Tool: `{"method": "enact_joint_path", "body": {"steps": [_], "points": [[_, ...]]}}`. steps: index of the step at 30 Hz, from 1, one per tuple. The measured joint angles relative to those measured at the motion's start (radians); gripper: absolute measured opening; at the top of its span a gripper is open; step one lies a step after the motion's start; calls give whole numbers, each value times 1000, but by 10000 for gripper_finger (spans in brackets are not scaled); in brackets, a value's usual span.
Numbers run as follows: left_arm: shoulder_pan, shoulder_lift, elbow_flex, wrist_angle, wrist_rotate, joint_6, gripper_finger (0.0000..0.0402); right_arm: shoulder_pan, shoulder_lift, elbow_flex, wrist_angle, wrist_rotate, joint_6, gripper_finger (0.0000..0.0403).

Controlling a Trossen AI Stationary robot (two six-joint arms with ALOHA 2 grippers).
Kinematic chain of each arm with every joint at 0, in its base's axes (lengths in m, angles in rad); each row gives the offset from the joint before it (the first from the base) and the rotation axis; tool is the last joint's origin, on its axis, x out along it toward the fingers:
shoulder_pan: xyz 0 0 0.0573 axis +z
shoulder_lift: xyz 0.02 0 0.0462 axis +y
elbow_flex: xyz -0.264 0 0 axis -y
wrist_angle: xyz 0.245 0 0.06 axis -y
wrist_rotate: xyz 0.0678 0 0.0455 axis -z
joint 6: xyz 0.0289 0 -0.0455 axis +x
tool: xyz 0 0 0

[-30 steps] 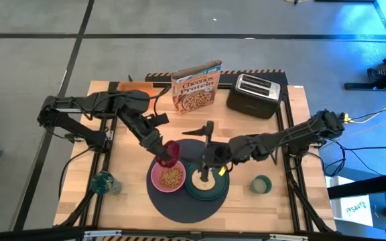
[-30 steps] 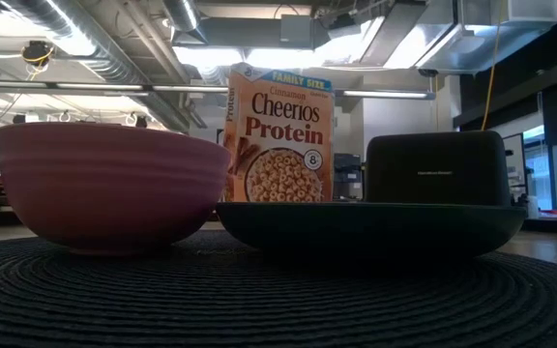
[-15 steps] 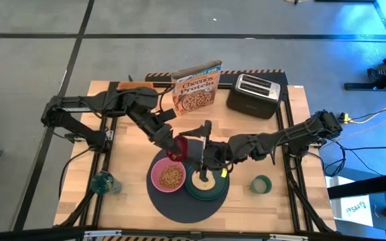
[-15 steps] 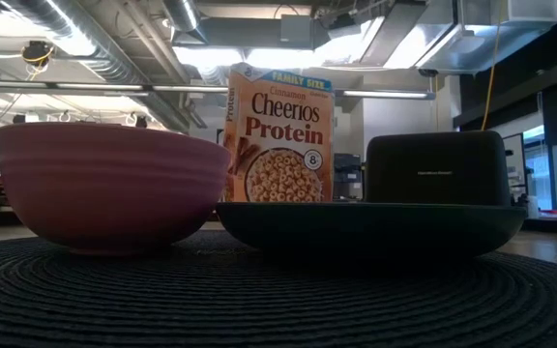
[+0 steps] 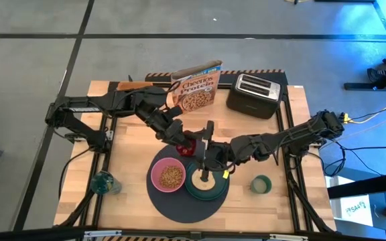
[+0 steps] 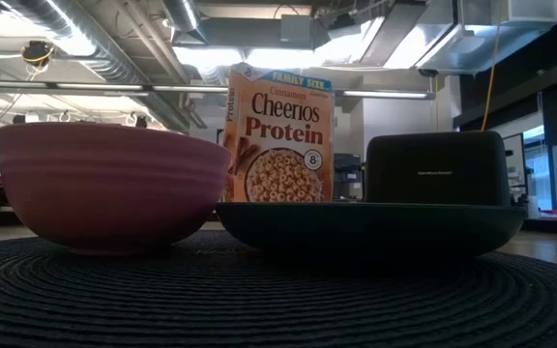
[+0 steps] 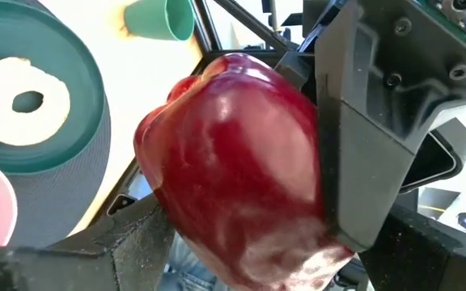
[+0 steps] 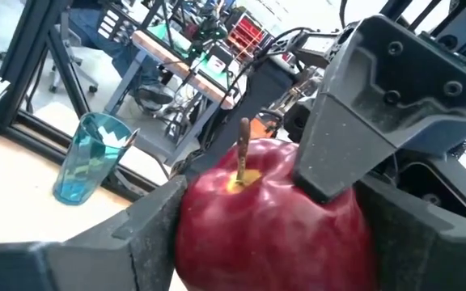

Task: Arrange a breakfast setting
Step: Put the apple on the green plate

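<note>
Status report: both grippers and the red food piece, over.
Left gripper shut on red food piece, above the mat. Right gripper close against it. Red food piece seen between them.

The red apple [image 7: 241, 170] hides part of the left gripper [image 7: 241, 234]; the plate [image 7: 71, 105] is cut at 9 o'clock.

A Cheerios box [image 5: 196, 88] stands upright at the far edge of the wooden worktop [image 5: 133, 181], with a black toaster [image 5: 253, 94] just beside it. A blue glass [image 5: 104, 182] stands near the worktop's front left corner. Beyond the worktop, desks with cluttered equipment [image 8: 192, 48] fill the room.
</note>
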State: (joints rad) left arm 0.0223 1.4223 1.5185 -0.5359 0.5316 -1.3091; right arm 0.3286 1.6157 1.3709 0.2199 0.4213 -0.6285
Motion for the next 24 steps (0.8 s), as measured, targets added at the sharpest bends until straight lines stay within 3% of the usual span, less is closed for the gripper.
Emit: {"method": "enact_joint_path", "body": {"steps": [7, 18, 24], "points": [[-1, 0, 0, 7, -14, 2, 335, 0, -5, -1, 8, 7, 4, 294], [-3, -15, 0, 68, -93, 85, 393, -4, -31, -2, 24, 51, 98, 289], [-10, -16, 2, 112, -82, 86, 396, -3, -67, -2, 12, 78, 102, 289]]}}
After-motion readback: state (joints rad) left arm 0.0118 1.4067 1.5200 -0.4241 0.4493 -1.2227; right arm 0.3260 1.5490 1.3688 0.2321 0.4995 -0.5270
